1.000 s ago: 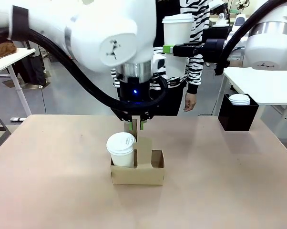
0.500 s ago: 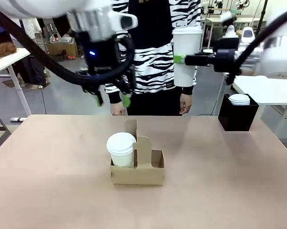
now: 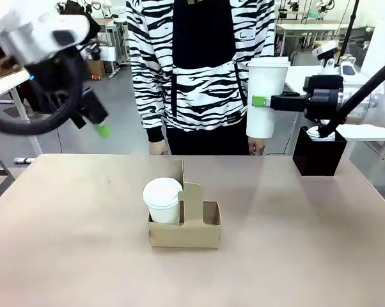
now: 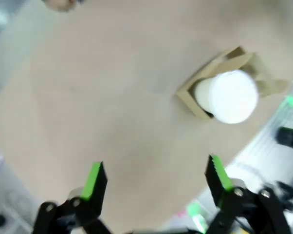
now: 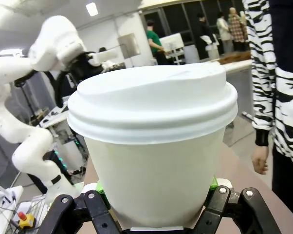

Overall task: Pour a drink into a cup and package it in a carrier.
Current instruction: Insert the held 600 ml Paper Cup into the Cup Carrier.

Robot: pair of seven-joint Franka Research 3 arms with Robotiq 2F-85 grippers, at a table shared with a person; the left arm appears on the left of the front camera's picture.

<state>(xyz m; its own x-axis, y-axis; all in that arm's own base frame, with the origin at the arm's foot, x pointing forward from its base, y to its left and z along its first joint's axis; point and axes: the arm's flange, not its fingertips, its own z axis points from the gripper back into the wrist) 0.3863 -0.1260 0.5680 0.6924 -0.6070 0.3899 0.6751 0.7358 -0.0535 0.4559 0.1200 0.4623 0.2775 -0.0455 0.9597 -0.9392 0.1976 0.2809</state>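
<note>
right end effector (image 3: pixel 264 101) clamped on cup (image 3: pixel 267 77), aloft, likely for free hole in carrier (image 3: pixel 186 235) | left end effector (image 4: pixel 154 178) spread, empty

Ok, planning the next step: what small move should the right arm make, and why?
Probably swing the held cup over the carrier, above its empty hole: the right gripper holds it high and aside; the other hole has a second cup.

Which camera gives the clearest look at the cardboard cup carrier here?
The front view: the carrier stands sharp and whole on the table, handle upright, a lidded cup in its left hole, the right hole empty. The left wrist view sees it from above, blurred, with the cup hiding part.
</note>
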